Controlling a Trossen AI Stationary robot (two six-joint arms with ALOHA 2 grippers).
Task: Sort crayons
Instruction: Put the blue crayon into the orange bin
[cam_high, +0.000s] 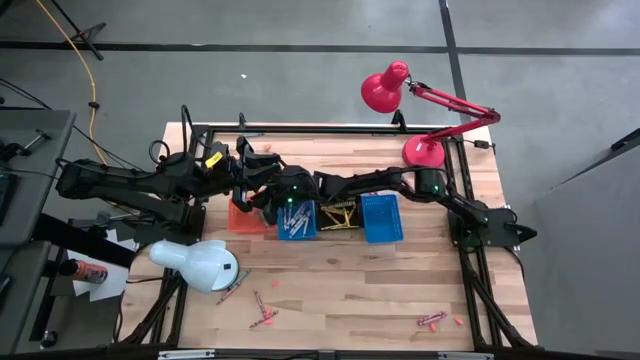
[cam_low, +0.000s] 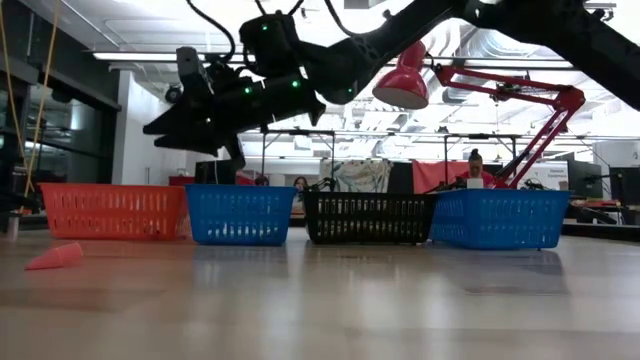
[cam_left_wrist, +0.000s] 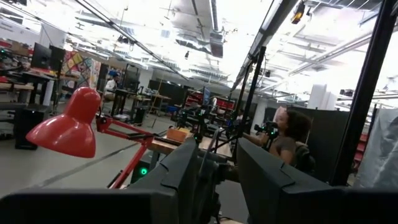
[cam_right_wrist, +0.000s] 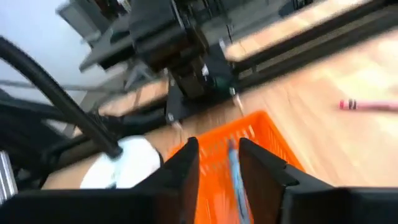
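Nearest, lay as a blurred pink cone (cam_low: 56, 257) on wooden table (cam_high: 350, 290). Held right gripper (cam_right_wrist: 219, 163) spread around a blue crayon (cam_right_wrist: 234, 171), above orange basket (cam_right_wrist: 261, 137); left gripper (cam_left_wrist: 219, 177) parted, empty, aimed roomward. Elsewhere, scattered crayons (cam_high: 263, 318).

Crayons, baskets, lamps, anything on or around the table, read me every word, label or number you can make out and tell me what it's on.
None can be read.
Pink crayon on the table: dark marks on its wrapper, too blurred to read.
Yellow tag on the left arm: too small to read.
Can with a red label, on the side surface: print too small to read.
Baskets: no lettering shows.
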